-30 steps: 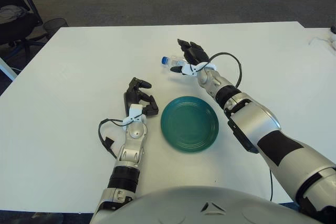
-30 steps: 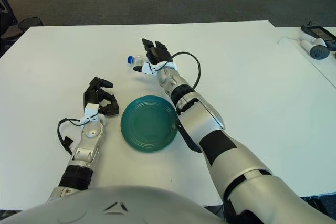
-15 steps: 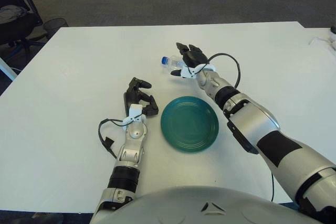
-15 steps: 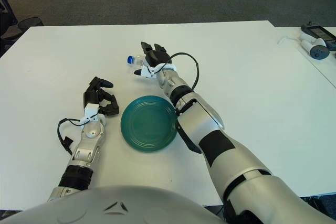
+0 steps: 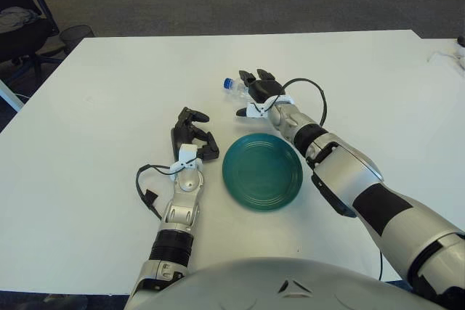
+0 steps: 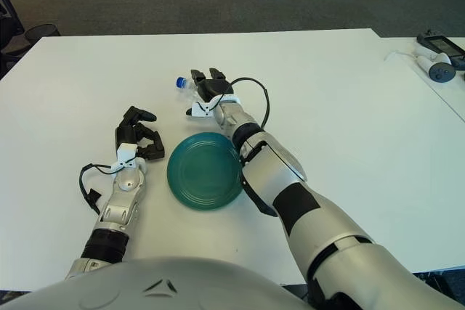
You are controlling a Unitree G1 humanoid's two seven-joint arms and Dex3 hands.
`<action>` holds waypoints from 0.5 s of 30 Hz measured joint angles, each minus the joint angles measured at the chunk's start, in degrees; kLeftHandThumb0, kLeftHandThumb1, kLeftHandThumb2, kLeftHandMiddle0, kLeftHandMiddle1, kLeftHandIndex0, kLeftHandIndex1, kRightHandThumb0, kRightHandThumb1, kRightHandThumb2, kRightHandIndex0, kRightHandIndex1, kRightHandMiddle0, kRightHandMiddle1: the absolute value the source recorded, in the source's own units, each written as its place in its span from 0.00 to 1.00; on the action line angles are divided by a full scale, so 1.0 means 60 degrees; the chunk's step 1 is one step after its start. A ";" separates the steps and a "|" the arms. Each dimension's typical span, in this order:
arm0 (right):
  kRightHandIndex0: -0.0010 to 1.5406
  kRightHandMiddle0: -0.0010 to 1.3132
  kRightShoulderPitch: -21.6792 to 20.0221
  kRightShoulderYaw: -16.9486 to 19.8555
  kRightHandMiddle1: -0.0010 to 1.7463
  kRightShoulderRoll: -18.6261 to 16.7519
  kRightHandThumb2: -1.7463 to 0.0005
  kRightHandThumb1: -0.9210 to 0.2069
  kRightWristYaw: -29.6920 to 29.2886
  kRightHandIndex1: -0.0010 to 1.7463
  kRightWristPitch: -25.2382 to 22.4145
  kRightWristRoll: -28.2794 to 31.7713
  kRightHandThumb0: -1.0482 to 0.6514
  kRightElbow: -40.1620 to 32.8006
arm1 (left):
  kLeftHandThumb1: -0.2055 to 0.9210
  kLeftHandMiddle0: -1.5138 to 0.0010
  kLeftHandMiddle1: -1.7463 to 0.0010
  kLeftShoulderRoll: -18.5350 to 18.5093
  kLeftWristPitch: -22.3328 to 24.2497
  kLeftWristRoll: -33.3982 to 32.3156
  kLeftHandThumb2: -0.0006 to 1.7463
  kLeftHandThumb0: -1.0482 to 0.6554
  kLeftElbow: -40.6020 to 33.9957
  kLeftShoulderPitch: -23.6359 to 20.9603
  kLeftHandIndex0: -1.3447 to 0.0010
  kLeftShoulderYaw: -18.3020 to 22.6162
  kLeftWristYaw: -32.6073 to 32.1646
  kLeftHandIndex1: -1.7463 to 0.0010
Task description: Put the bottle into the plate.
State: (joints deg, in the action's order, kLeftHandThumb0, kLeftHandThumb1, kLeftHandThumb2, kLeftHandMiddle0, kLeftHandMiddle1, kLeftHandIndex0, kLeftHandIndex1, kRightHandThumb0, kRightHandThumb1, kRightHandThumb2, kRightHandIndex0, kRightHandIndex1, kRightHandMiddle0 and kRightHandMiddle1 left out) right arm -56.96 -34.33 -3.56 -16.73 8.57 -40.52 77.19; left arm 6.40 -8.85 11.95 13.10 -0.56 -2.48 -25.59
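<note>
The small clear plastic bottle with a blue cap point(image 5: 234, 86) lies on its side, upper middle of the frame, cap pointing left. The right robot hand point(image 5: 259, 90) is open over it; it does not grip yet. The round green plate point(image 5: 262, 171) sits just below.

Right hand point(image 5: 259, 93) reaches forward — left hand point(image 5: 190, 136) curled, idle.

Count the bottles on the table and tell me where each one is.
1. The bottle lies on the white table beyond the green plate, blue cap pointing left, mostly covered by the right hand. No others show.
</note>
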 measured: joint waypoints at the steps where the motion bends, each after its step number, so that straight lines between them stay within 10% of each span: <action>1: 0.00 0.00 0.0000 -0.0047 0.00 -0.0001 0.79 0.00 0.0000 0.00 -0.0022 -0.0061 0.00 0.0007 | 0.12 0.40 0.03 0.0000 -0.0003 0.0001 1.00 0.61 0.0021 -0.0006 0.49 0.0000 -0.0012 0.00; 15: 0.00 0.00 -0.0014 -0.0767 0.00 -0.0034 0.80 0.00 0.0237 0.00 -0.0330 -0.0803 0.00 0.0105 | 0.12 0.41 0.02 0.0002 -0.0188 -0.0046 1.00 0.61 0.0291 -0.0082 0.49 0.0008 -0.0108 0.00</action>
State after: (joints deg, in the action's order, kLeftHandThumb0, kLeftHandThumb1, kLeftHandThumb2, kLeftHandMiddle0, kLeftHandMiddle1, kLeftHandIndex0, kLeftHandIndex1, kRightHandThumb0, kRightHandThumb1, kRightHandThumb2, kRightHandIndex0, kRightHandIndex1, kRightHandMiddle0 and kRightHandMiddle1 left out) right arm -57.05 -38.93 -3.76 -15.31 6.59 -45.33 77.82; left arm 6.41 -9.97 11.67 14.84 -1.05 -2.44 -26.24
